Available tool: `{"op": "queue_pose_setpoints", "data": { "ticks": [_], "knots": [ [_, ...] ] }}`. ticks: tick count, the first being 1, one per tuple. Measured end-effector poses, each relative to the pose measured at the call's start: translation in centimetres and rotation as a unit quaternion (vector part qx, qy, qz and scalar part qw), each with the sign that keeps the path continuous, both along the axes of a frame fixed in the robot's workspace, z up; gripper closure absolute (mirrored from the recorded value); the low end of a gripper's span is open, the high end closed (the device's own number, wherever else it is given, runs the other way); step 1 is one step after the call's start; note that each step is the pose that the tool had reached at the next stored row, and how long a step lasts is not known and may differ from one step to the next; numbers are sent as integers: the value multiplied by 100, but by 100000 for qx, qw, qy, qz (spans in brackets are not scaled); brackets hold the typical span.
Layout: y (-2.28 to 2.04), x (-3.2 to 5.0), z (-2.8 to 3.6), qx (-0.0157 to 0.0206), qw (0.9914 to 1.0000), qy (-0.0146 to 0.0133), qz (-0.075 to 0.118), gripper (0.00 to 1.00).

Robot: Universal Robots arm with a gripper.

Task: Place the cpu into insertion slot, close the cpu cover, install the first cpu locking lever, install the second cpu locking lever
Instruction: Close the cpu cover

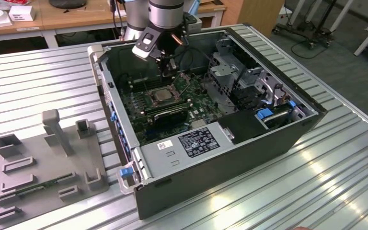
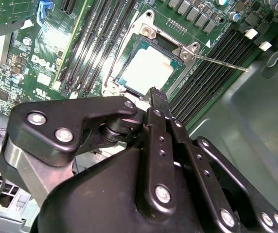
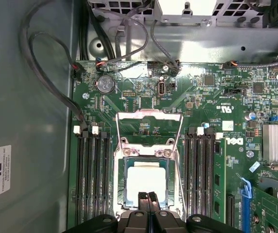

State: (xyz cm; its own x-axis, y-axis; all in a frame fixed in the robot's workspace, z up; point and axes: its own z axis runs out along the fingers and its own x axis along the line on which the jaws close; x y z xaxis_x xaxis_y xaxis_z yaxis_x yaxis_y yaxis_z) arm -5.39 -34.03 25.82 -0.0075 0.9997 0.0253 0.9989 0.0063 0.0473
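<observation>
The cpu [image 3: 146,180], a pale silvery square, lies flat in the insertion slot [image 3: 121,187] on the green motherboard. The second wrist view shows the cpu [image 2: 146,68] too. Beyond the chip the cpu cover [image 3: 148,116], a thin metal frame, stands swung up and open, with board visible through its cut-out. A thin locking lever [image 2: 221,62] juts out sideways from the socket corner. My gripper [image 3: 146,198] hangs just above the cpu's near edge, its black fingers [image 2: 155,97] pressed together with nothing between them. In the exterior view the gripper [image 1: 165,71] hovers over the socket [image 1: 160,97] inside the open case.
Long black memory slots [image 3: 91,179] flank the socket on both sides. Black cables [image 3: 56,87] loop along the case wall. A drive cage [image 1: 225,72] and power supply [image 1: 193,141] crowd the case. A grey fixture [image 1: 46,163] sits on the slatted table at the exterior view's left.
</observation>
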Motion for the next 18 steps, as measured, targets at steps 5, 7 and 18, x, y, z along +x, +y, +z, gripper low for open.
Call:
{"op": "queue_pose_setpoints", "data": {
  "ticks": [5,7,18],
  "knots": [
    [0,0,26,-2,100000,1,0,89],
    [0,0,37,-3,100000,3,1,89],
    [0,19,103,-1,100000,0,0,89]
  ]
}}
